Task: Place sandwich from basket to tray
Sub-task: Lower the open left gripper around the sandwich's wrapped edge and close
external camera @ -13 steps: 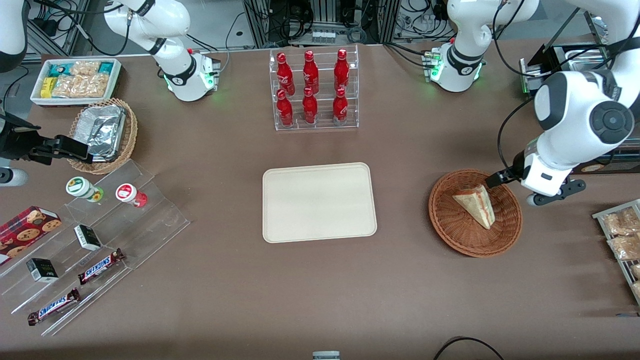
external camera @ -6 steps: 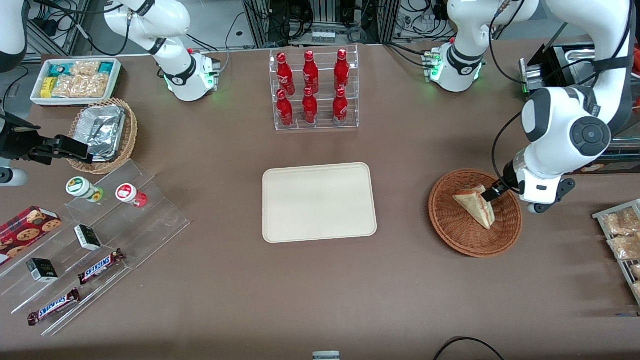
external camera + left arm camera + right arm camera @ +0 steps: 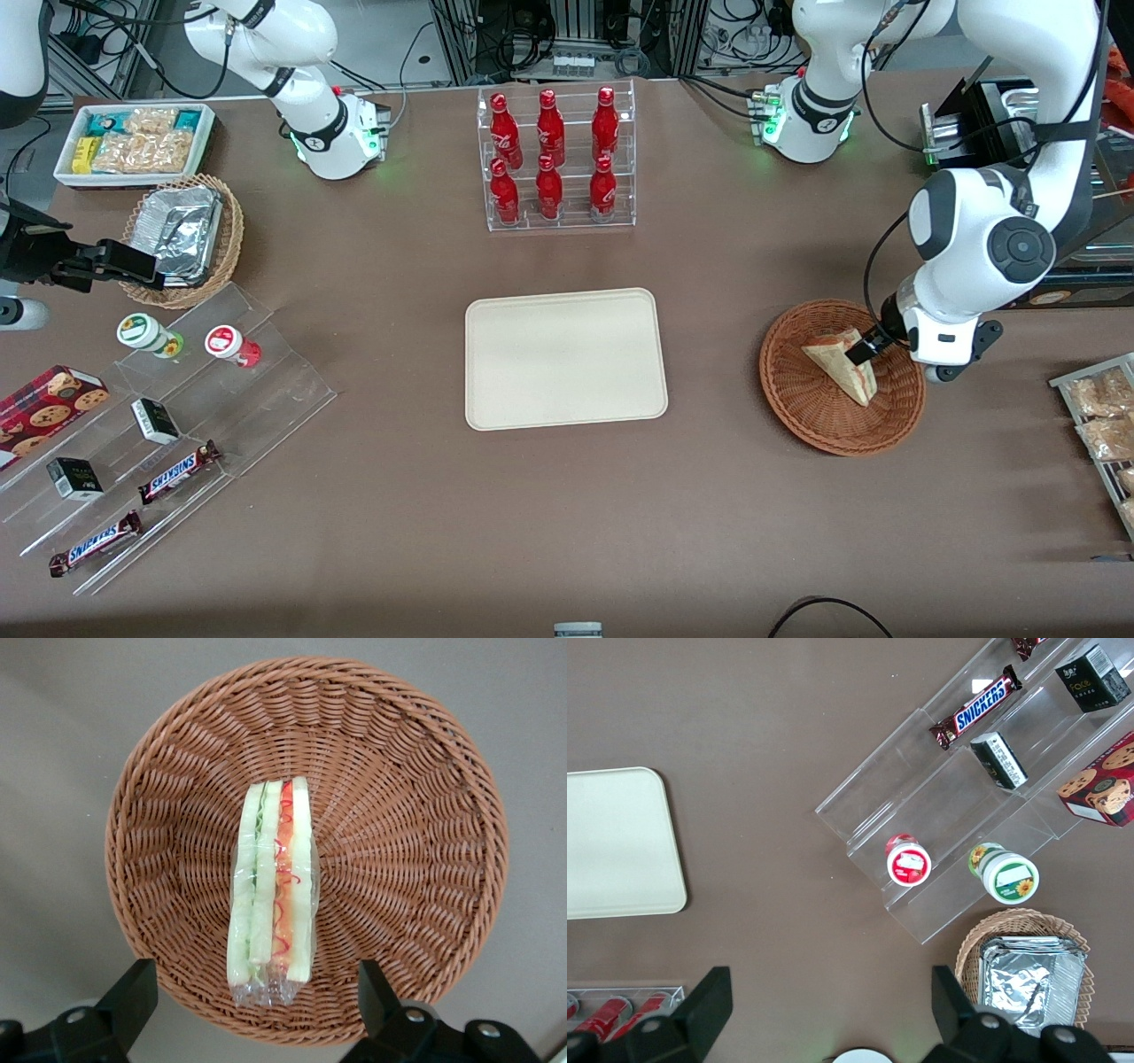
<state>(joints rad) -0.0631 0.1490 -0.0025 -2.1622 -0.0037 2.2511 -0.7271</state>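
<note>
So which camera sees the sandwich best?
The left wrist view: the open gripper hangs right above the sandwich in the basket, showing its red and green layers. The front view shows the sandwich partly covered. The right wrist view misses it.

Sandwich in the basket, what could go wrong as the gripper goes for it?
The open gripper hovers over the sandwich, which stands on edge in clear wrap; the fingers might slip or tip it. The sandwich sits inside the basket, near the middle, so a finger going too low could catch the wicker and drag it.
</note>
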